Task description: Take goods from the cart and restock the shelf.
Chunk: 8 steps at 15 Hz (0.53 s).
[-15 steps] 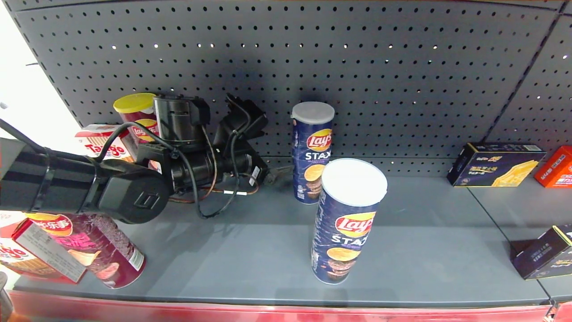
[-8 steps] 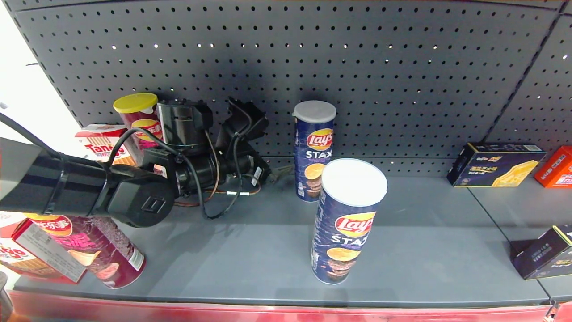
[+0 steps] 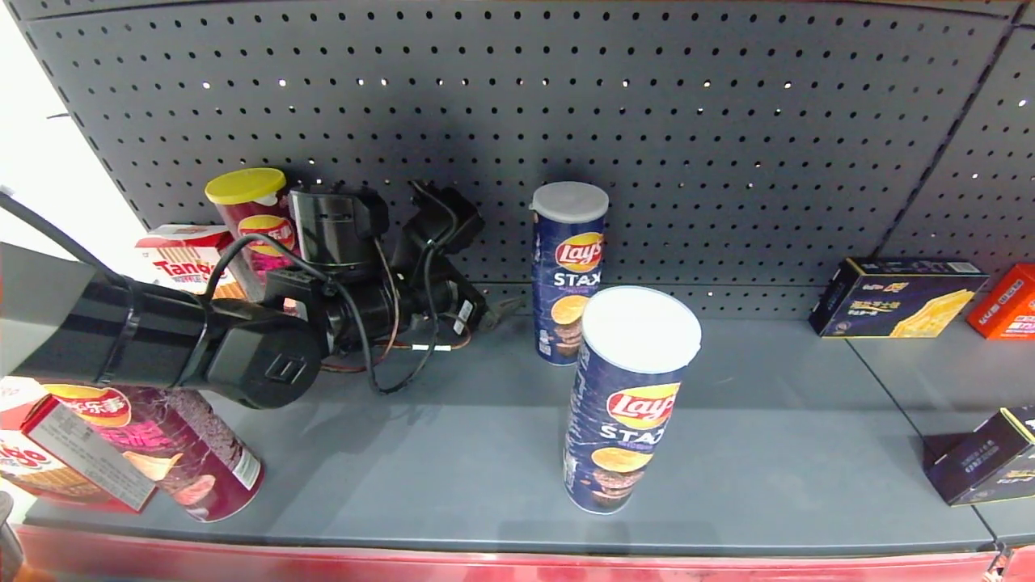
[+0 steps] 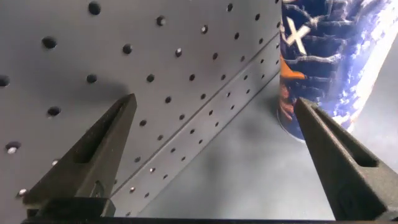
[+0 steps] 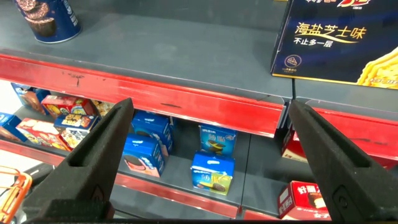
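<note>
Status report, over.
Left gripper open, empty, beside rear dark-blue cylindrical chip can, upright by pegboard. Right gripper open, empty, facing red shelf edge. Matching can stands nearer front.

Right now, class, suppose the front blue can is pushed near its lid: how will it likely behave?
The front blue can stands tall and narrow on the shelf, so a high push would probably tip it. Once down, its round body would likely roll. Its smooth, curved wall may slip in a loose grip.
</note>
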Available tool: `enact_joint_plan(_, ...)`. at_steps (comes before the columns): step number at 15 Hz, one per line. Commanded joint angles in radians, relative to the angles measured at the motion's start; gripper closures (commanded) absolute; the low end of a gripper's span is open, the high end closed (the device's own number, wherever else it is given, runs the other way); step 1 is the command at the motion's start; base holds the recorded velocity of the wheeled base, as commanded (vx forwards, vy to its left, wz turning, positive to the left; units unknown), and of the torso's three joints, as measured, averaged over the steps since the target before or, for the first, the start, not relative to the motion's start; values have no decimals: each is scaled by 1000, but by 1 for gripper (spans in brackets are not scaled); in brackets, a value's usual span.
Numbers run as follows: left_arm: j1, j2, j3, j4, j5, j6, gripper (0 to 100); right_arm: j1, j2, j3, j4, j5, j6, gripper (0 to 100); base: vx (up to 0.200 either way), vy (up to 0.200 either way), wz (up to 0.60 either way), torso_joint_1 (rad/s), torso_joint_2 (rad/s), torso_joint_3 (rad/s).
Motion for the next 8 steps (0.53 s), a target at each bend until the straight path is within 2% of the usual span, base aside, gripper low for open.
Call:
enact_joint_plan(1,-3,28,-24,-1,-1,-2,0,0,1,0,0,0,0,0,0,0,0,0,0,0)
enact_joint_plan(8,-13,45,-35,1,-1,-2,0,0,1,0,0,0,0,0,0,0,0,0,0,0)
